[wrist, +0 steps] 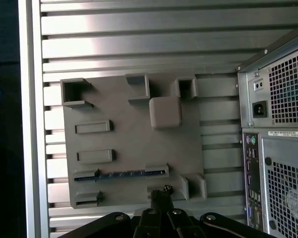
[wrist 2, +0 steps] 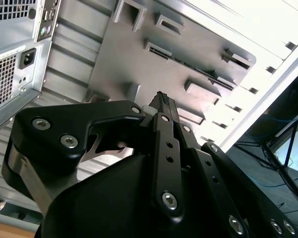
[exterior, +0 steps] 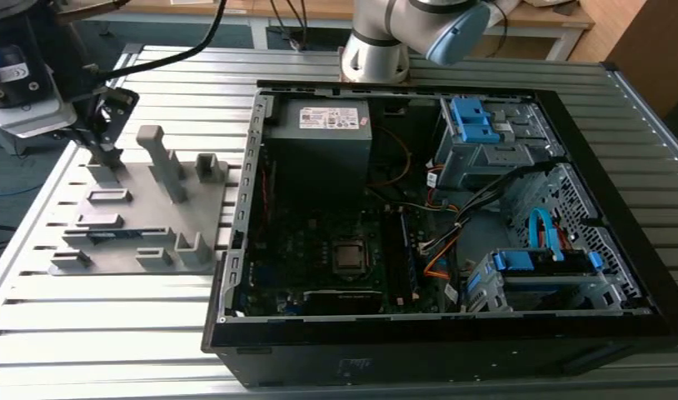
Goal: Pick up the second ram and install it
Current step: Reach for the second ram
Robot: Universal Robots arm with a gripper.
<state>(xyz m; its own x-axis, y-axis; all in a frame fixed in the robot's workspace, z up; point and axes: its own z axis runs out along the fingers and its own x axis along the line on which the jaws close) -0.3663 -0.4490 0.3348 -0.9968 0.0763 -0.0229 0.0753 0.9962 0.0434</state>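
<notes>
A big slatted metal surface (exterior: 117, 333) is carrying an open computer case (exterior: 239, 350), and on the exterior view's left of it a grey holder plate (exterior: 150, 218) with tall posts (exterior: 167, 167). The arm's black pincer (exterior: 103, 154) is hanging above that plate, up by the posts. Its fingers are looking pressed together and are holding nothing. The second ram (exterior: 108, 236) is resting on its thin edge in the plate, and nothing is touching it. Its long side is running across the plate, from the exterior view's left to its right. In that view it is sitting nearer the camera than the pincer, apart from it. In the first wrist view the pincer (wrist: 162, 191) is showing close beside the ram (wrist: 121, 173), by the end nearer the case
</notes>
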